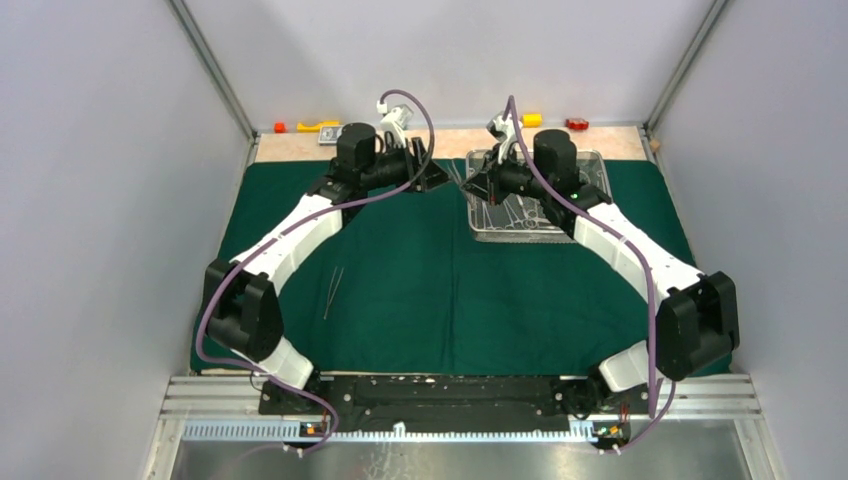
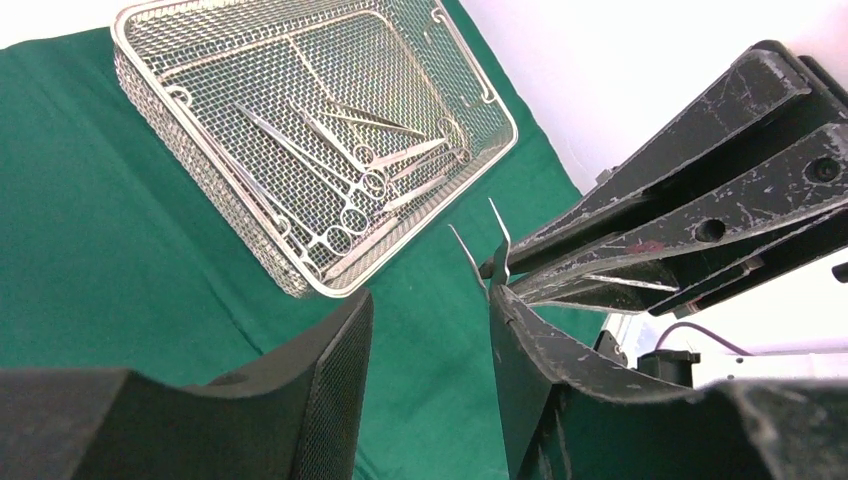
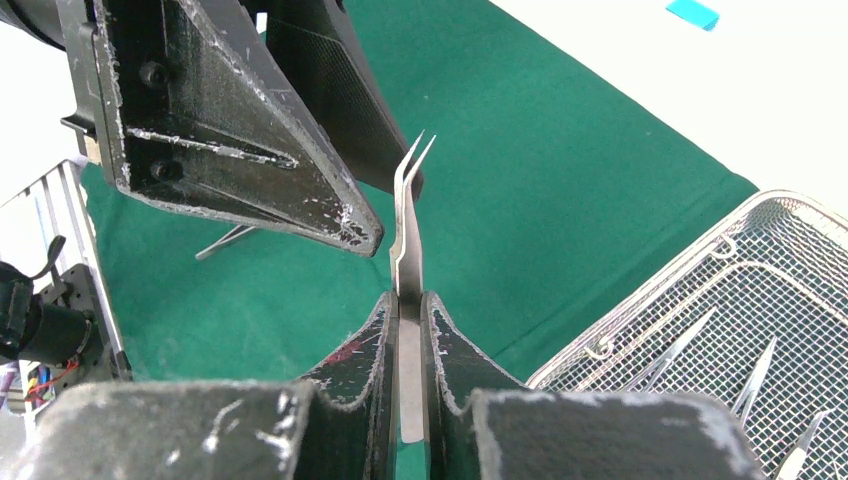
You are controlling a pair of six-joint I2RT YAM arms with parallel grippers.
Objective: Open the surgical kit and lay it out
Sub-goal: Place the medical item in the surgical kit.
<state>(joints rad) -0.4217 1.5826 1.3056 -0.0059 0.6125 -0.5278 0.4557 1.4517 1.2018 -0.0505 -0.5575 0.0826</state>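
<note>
The dark green cloth (image 1: 420,290) lies spread over the table. The silver mesh tray (image 1: 590,165) stands at the back right and holds several steel instruments (image 2: 350,175). My right gripper (image 3: 408,300) is shut on a bent-tip pair of tweezers (image 3: 405,220), held upright above the cloth, left of the tray. My left gripper (image 2: 430,330) is open and empty, and faces the right one closely. The tweezer tips (image 2: 490,245) stand just by its right finger (image 2: 530,370); I cannot tell whether they touch. Another pair of tweezers (image 1: 333,292) lies on the cloth at the left.
Small coloured blocks lie along the back edge: red (image 1: 279,127), yellow (image 1: 318,126), yellow (image 1: 531,119), red (image 1: 576,124). A blue block (image 3: 692,12) shows beyond the cloth. Grey walls close in both sides. The tray rim (image 3: 640,300) is close to the right of my right gripper.
</note>
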